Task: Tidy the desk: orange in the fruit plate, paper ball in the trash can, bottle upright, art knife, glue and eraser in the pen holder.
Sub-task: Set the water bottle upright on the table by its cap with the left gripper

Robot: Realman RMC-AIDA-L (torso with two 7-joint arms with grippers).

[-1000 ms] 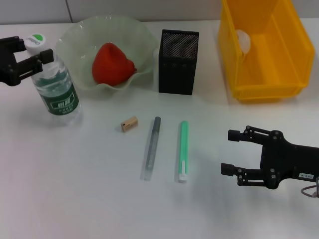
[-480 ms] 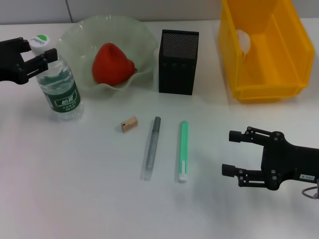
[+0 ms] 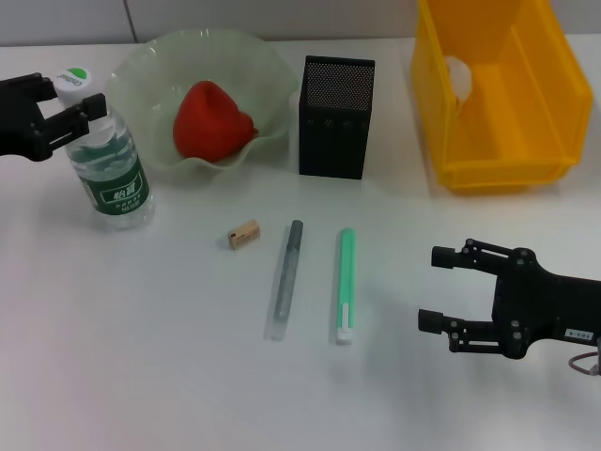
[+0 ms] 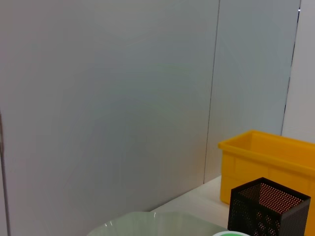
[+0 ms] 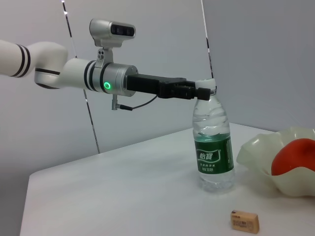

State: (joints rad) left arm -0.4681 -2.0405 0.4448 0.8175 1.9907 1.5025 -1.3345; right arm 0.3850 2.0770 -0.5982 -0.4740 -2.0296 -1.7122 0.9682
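Note:
The bottle (image 3: 111, 167) stands upright on the desk at the left, and my left gripper (image 3: 64, 103) is shut on its neck just under the cap. The right wrist view shows the same grip on the bottle (image 5: 212, 147). The orange (image 3: 211, 120) lies in the fruit plate (image 3: 141, 66). Inside the trash can (image 3: 498, 141), the paper ball (image 3: 457, 75) rests against the left wall. The eraser (image 3: 243, 234), a grey art knife (image 3: 285, 279) and a green glue stick (image 3: 346, 284) lie in front of the pen holder (image 3: 335, 117). My right gripper (image 3: 430, 287) hovers open to their right.
The fruit plate, pen holder and trash can stand in a row along the back of the white desk. The left wrist view shows the pen holder (image 4: 268, 209) and trash can (image 4: 270, 162) before a grey wall.
The bottle has gone from tilted to upright, held at the neck by my left gripper, which shifted slightly right and down. The right arm has not moved.

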